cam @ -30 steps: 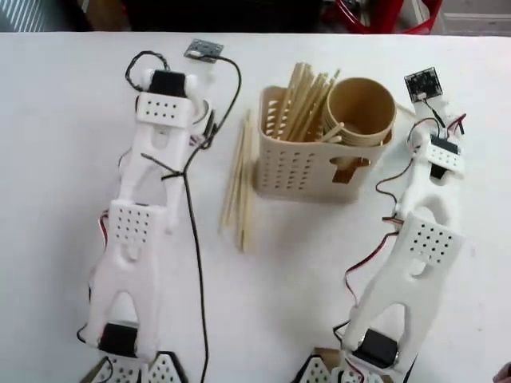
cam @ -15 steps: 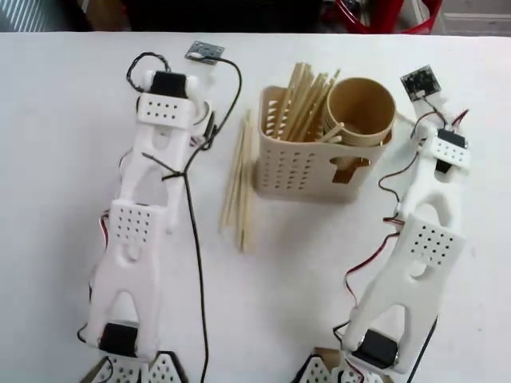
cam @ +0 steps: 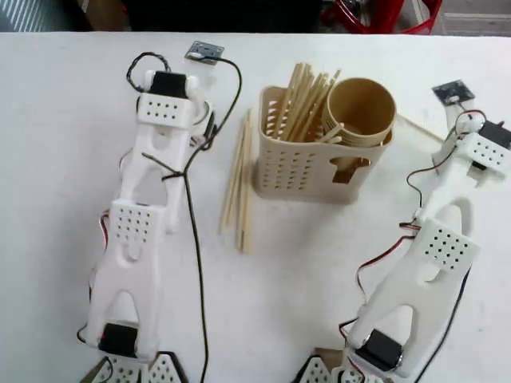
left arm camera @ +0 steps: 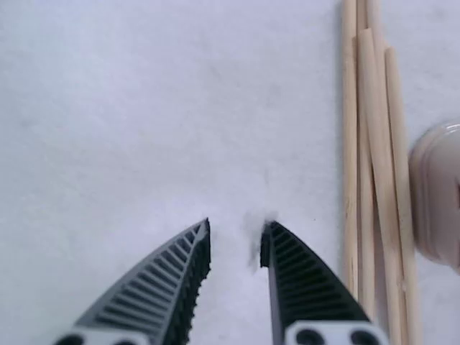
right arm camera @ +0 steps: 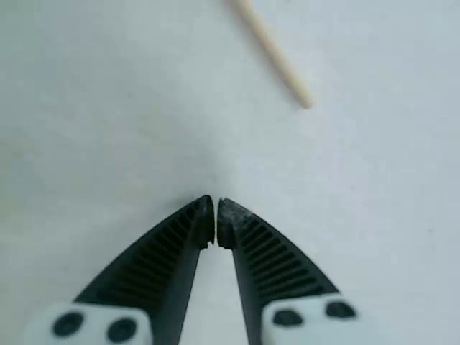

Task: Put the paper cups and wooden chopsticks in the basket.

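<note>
A cream slotted basket (cam: 307, 169) stands mid-table, holding a bundle of wooden chopsticks (cam: 307, 104) and stacked paper cups (cam: 361, 108). Several loose chopsticks (cam: 239, 182) lie on the table just left of it, and in the left wrist view these chopsticks (left arm camera: 370, 151) run alongside the basket corner (left arm camera: 437, 194). My left gripper (left arm camera: 236, 231) is slightly open over bare table beside them, holding nothing. One chopstick (cam: 419, 128) lies right of the basket, and its end (right arm camera: 277, 54) shows beyond my right gripper (right arm camera: 215, 208), which is shut and empty.
The left arm (cam: 148, 207) stretches along the table's left side with a black cable (cam: 194, 231) trailing beside it. The right arm (cam: 435, 247) angles toward the right edge. Bare white table lies in front of the basket.
The right arm has swung rightward, away from the basket toward the table's right edge. The left arm, basket and chopsticks have stayed put.
</note>
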Controlling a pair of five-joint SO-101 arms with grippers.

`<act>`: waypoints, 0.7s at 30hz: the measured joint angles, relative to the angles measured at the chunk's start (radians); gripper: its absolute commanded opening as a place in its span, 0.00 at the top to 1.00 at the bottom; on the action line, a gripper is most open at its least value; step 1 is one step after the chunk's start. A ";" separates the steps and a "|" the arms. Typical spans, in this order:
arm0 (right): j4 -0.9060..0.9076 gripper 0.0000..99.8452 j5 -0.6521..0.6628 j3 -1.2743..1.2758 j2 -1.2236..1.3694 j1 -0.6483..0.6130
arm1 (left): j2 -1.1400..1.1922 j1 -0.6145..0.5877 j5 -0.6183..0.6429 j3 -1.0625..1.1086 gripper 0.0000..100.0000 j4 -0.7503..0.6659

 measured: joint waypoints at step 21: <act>-0.367 0.85 0.002 -0.118 0.230 -0.109 | 0.002 0.000 0.000 0.000 0.87 0.000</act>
